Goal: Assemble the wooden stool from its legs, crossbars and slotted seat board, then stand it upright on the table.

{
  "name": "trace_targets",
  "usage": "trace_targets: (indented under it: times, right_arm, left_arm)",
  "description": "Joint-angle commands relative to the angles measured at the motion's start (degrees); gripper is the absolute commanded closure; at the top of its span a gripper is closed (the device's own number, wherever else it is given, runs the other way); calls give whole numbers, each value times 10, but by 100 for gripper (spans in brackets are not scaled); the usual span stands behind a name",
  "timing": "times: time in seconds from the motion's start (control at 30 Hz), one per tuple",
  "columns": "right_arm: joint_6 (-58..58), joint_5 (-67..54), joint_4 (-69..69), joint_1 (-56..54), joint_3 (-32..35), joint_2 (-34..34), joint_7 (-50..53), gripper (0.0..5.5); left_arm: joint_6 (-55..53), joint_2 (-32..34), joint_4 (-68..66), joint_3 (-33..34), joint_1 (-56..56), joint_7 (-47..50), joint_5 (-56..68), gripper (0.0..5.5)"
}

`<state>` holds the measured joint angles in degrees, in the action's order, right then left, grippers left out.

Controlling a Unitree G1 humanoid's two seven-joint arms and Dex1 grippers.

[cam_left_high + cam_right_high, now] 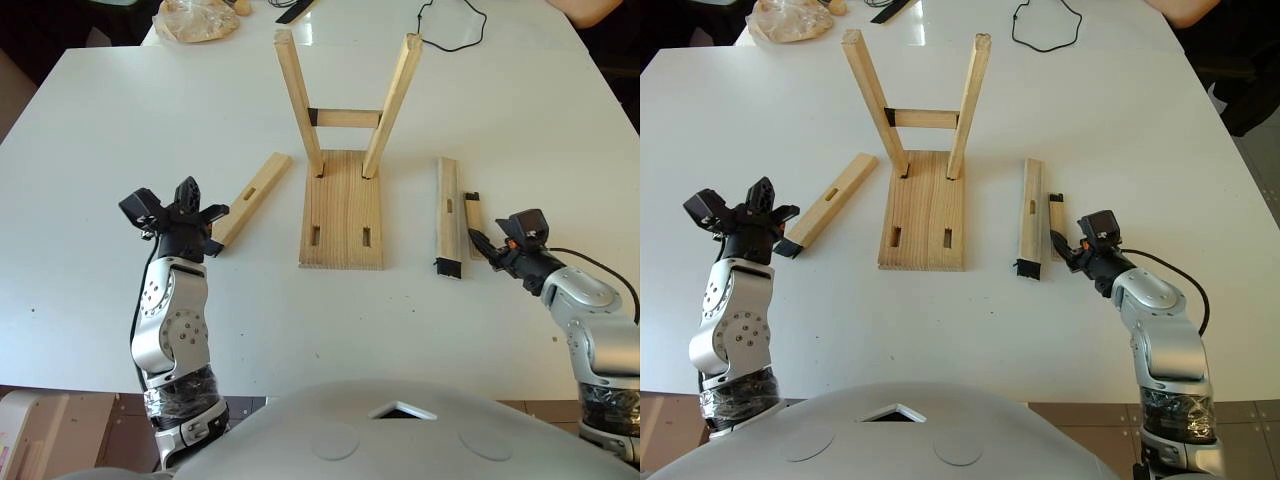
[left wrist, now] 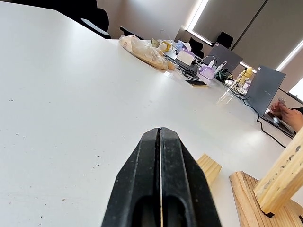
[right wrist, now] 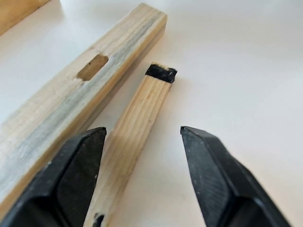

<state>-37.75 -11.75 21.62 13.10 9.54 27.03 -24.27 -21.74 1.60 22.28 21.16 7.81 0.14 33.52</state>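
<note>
White table (image 1: 90, 150), seat board (image 1: 341, 208) flat at centre, two legs (image 1: 298, 100) slotted in at its 12 o'clock end, crossbar (image 1: 346, 118) between them, loose leg (image 1: 252, 198) at 9 o'clock, second loose leg (image 1: 448, 215) and short bar (image 1: 472, 222) at 3 o'clock, left gripper (image 2: 160, 135) clenched on nothing near the 9 o'clock leg, right gripper (image 3: 143, 130) spread astride short bar, bag (image 1: 196, 20) at 11 o'clock, contents unclear

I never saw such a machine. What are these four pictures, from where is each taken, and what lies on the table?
It is a humanoid robot; each arm ends in a two-finger gripper. Two pictures come from its head, looking down; two from wrist cameras. On the table lies a seat board with two legs standing in it, joined by a crossbar. A left spare leg and a right spare leg lie beside it. The left gripper is shut and empty. The right gripper is open around a short crossbar, not gripping it.
</note>
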Motion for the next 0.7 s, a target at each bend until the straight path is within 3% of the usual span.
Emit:
trace_targets:
  times: [0.03, 0.5, 0.7]
  right_arm:
    - [-32, -19, 34, 10, 0, -28, 23, 260]
    - [-2, 18, 16, 79, -33, -59, 65, 260]
    - [21, 15, 19, 102, -38, -69, 69, 344]
  left_arm:
    - [0, -1, 3, -1, 5, 6, -2, 550]
    - [-6, 9, -2, -3, -3, 3, 1, 550]
    - [-21, 9, -5, 1, -9, 6, 15, 550]
